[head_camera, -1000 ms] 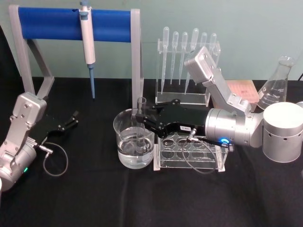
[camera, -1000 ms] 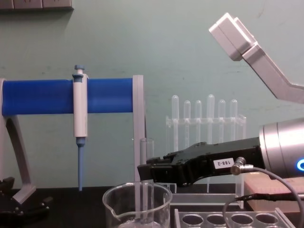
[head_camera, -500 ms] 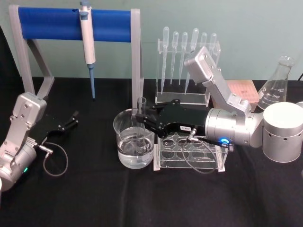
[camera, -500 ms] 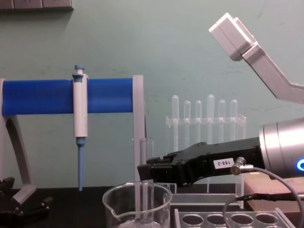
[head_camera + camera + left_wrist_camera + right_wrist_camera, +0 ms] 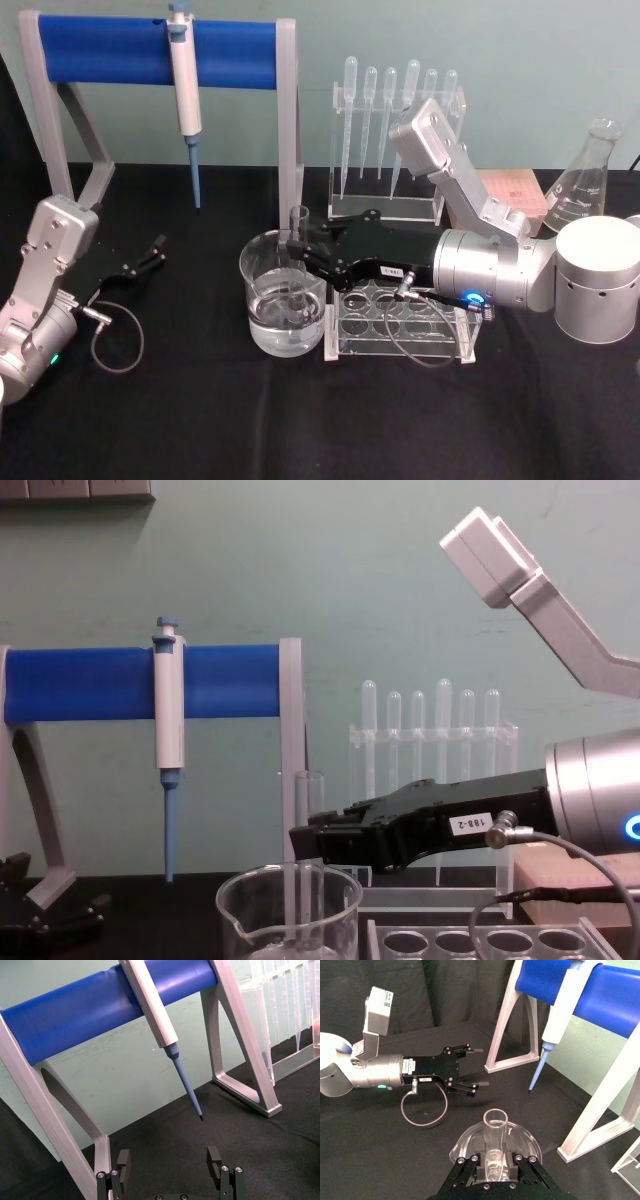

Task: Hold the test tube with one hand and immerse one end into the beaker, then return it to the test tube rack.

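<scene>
While the black right gripper [image 5: 297,245] clamps the long clear glass test tube [image 5: 298,220] upright, the tube's lower end stands in the wide clear glass beaker [image 5: 262,300], so the dip looks in hand. The next move calls for a straight lift, then seating the tube in the clear acrylic rack [image 5: 400,325] alongside. The black left gripper [image 5: 152,254] idles far left, jaws apart.

The test tube [image 5: 298,222] is a thin clear glass tube. It stands upright with its open rim on top, and its lower end is inside the beaker [image 5: 262,300], down in the clear liquid. The beaker is wide clear glass, about one third full. The right gripper [image 5: 297,248] reaches in from 3 o'clock, and its black jaws are clamped on the tube just above the beaker's rim. The test tube rack [image 5: 400,322] lies just beside the beaker, at its 3 o'clock.
</scene>
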{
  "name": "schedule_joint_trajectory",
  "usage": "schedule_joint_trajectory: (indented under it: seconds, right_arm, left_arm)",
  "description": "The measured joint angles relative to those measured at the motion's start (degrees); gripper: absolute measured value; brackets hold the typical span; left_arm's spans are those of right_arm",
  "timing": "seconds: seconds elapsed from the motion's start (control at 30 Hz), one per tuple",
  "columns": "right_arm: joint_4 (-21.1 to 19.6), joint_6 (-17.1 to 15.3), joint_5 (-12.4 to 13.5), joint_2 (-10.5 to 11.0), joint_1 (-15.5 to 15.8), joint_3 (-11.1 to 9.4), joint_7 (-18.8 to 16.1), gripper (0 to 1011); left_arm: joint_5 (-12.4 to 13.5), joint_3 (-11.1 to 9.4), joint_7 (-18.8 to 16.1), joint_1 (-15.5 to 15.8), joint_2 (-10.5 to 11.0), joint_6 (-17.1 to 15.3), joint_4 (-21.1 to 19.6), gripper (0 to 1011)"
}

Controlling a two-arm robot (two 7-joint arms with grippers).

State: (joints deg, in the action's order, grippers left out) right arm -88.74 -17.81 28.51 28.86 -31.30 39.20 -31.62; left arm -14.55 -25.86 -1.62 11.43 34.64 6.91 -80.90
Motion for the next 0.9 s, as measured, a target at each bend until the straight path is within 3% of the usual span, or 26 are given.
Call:
schedule_joint_trajectory:
  seconds: [0.9]
  right_arm:
    - [0.00, 0.00, 0.00, 0.00, 0.00, 0.00, 0.00, 239]
  left_arm:
    - [0.00, 0.00, 0.00, 0.00, 0.00, 0.00, 0.00, 1000]
